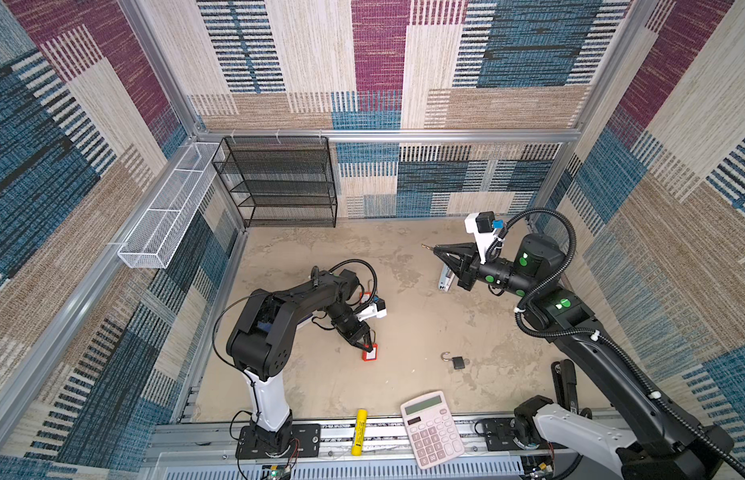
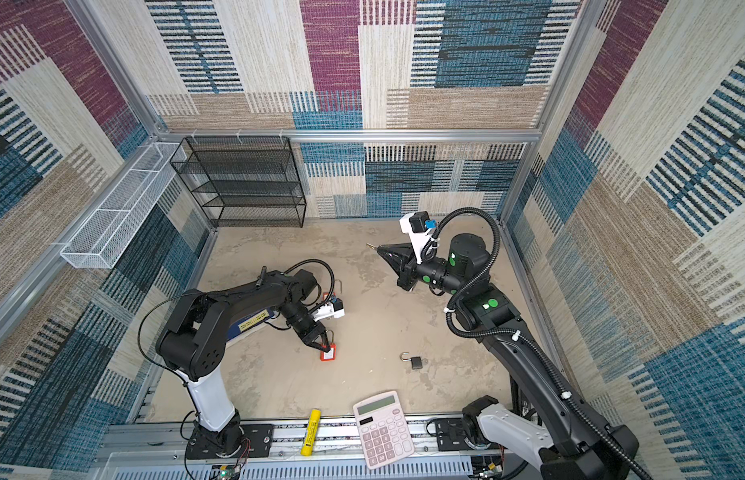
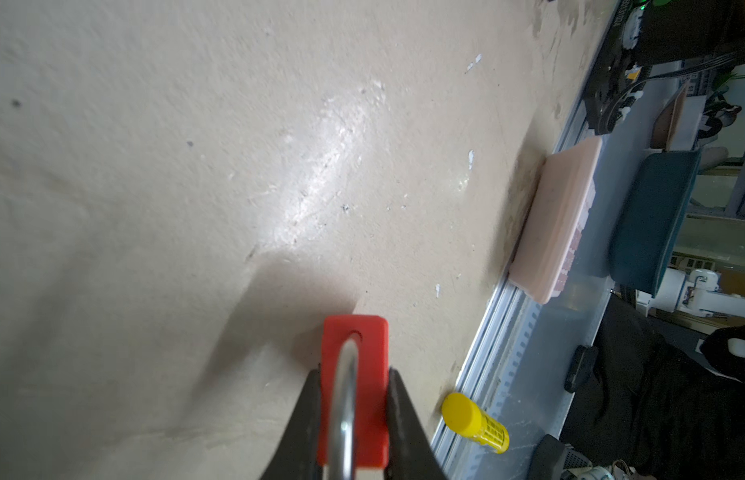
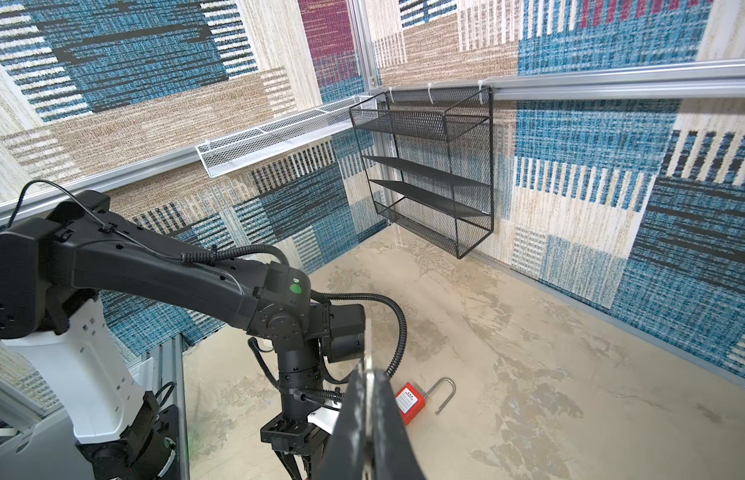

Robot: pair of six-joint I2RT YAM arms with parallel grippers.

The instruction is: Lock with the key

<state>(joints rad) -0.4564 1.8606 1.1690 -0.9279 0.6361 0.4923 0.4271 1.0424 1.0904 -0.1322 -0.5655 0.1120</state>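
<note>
My left gripper (image 1: 368,348) (image 2: 326,347) (image 3: 354,382) is shut on a red padlock (image 1: 370,354) (image 2: 328,354) (image 3: 373,374), low over the tan table left of the middle. In the left wrist view its silver shackle (image 3: 346,399) runs back between the jaws. My right gripper (image 1: 436,249) (image 2: 381,248) (image 4: 367,380) hangs raised at the back right, pointing left, shut on a thin metal key (image 1: 425,246) (image 2: 371,246) (image 4: 368,363) that sticks out past its tips. The two grippers are far apart.
A second red padlock (image 4: 411,402) (image 1: 365,297) lies behind the left arm with its shackle open. A black padlock (image 1: 459,362) (image 2: 417,363), also open, lies right of the middle. A pink calculator (image 1: 431,428) and a yellow tube (image 1: 359,432) sit on the front rail. A black wire rack (image 1: 279,183) hangs on the back wall.
</note>
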